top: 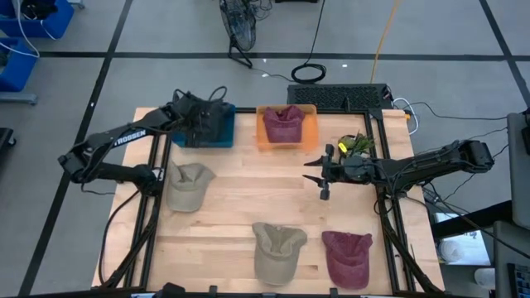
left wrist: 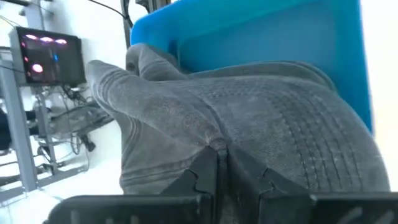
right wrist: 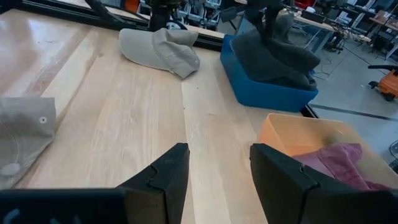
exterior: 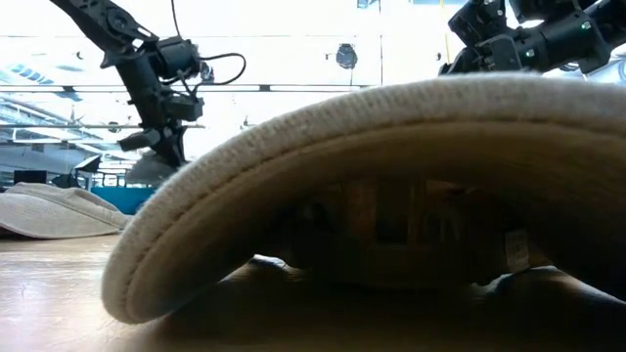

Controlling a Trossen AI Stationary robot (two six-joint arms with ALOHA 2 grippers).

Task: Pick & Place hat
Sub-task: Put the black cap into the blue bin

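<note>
Our left gripper (top: 201, 124) pinches the dark grey fabric hat (left wrist: 261, 118), which sits inside the blue plastic bin (top: 222, 132) at the table's far edge. Our right gripper (right wrist: 214, 177) hovers, fingers spread, over bare wooden tabletop (top: 240, 199). Hat's axis unclear.

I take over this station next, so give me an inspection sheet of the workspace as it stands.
Surface: wooden table, bare between items.
Job's things: grey hat in blue bin; maroon hat in orange bin; two beige hats and another maroon hat loose on the table.
Clutter: small green item at the right edge.
Hands: left hand pinching the grey hat over the blue bin; right hand open above bare wood.
Cables: black coil and yellow lead on the floor.
Surroundings: nothing seen of people.
</note>
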